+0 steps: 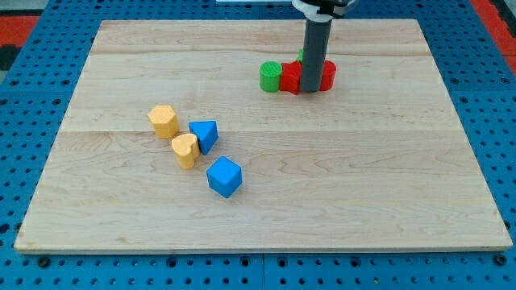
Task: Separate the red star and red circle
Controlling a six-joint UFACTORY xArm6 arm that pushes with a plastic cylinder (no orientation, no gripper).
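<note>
My tip (pixel 313 91) stands at the view's top right, between two red blocks and at their near side. The red block on its left (pixel 291 78) looks like the star. The red block on its right (pixel 327 74) looks like the circle. The rod hides the gap between them, so I cannot tell whether they touch. A green round block (pixel 270 76) sits against the left side of the red star. A bit of another green block (pixel 302 55) shows behind the rod.
At the view's left of the wooden board (pixel 387 177) lie a yellow hexagonal block (pixel 164 121), a yellow heart (pixel 185 150), a blue triangle (pixel 205 135) and a blue cube-like block (pixel 224 177). Blue pegboard surrounds the board.
</note>
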